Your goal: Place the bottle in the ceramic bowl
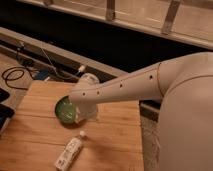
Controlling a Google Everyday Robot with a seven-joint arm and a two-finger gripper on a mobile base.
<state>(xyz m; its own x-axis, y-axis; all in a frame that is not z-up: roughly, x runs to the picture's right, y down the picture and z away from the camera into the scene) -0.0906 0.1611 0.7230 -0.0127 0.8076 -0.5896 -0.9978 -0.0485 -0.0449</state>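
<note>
The white bottle (69,152) lies on its side on the wooden table (30,135), near the front edge, cap pointing up-right. The green ceramic bowl (65,110) stands on the table just above it, partly covered on its right by my arm. My gripper (86,111) is at the end of the white arm, right beside and over the bowl's right edge, above the bottle. Its fingers are hidden behind the wrist housing. The bowl looks to hold nothing.
The wooden table's right edge runs under my arm (135,85). Black cables (15,75) lie on the floor at the left. A dark ledge and rail (50,50) run behind the table. A dark object (4,112) sits at the left edge.
</note>
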